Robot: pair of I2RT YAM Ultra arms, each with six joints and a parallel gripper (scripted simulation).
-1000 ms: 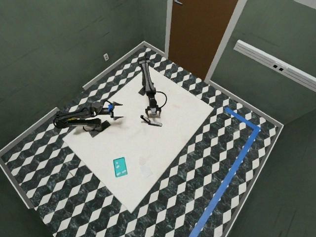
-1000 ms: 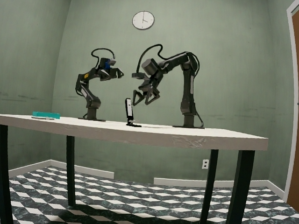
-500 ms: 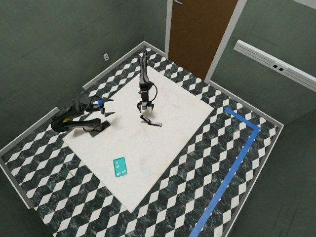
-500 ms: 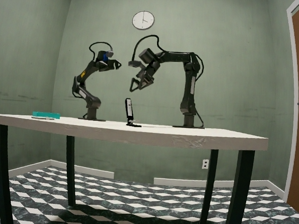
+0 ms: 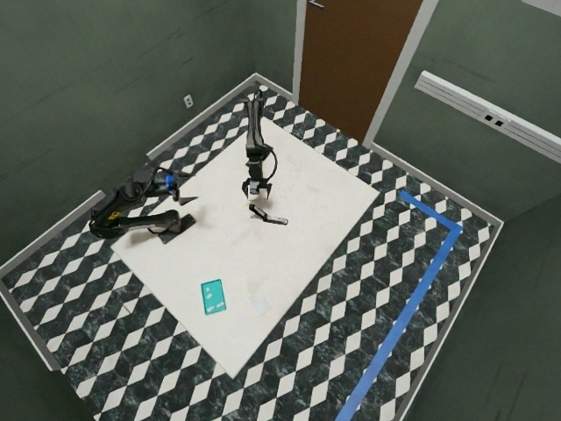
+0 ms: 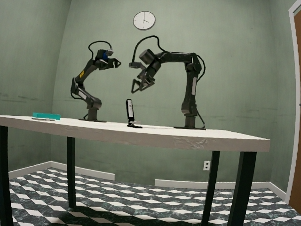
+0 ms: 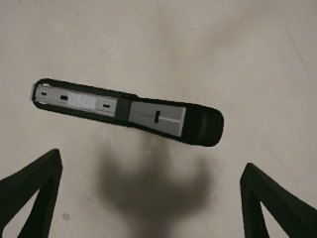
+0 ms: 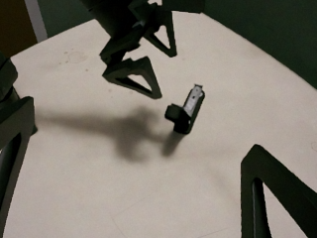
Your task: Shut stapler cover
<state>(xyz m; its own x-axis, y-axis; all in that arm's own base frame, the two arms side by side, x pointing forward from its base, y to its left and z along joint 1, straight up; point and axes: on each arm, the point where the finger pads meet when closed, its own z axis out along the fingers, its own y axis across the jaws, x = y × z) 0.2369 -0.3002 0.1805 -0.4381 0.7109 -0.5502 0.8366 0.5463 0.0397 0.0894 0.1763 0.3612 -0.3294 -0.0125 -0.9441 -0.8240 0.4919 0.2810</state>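
Note:
The black stapler (image 5: 267, 216) stands open near the middle of the white table. In the exterior view its cover (image 6: 130, 109) stands upright over the flat base (image 6: 134, 126). My left gripper (image 5: 256, 188) hangs open and empty above it, not touching; its wrist view looks straight down on the stapler (image 7: 129, 113) between the spread fingers. Grey inner faces show there, but I cannot tell the stick of staples apart. My right gripper (image 5: 181, 195) is open and empty, pulled back high near its base, and sees the stapler (image 8: 186, 111) and the left gripper (image 8: 142, 59) from afar.
A teal box (image 5: 212, 296) lies near the table's front edge, with a pale sheet (image 5: 260, 303) beside it. The box also shows at the table's left end in the exterior view (image 6: 46, 116). Both arm bases stand on the table's far side.

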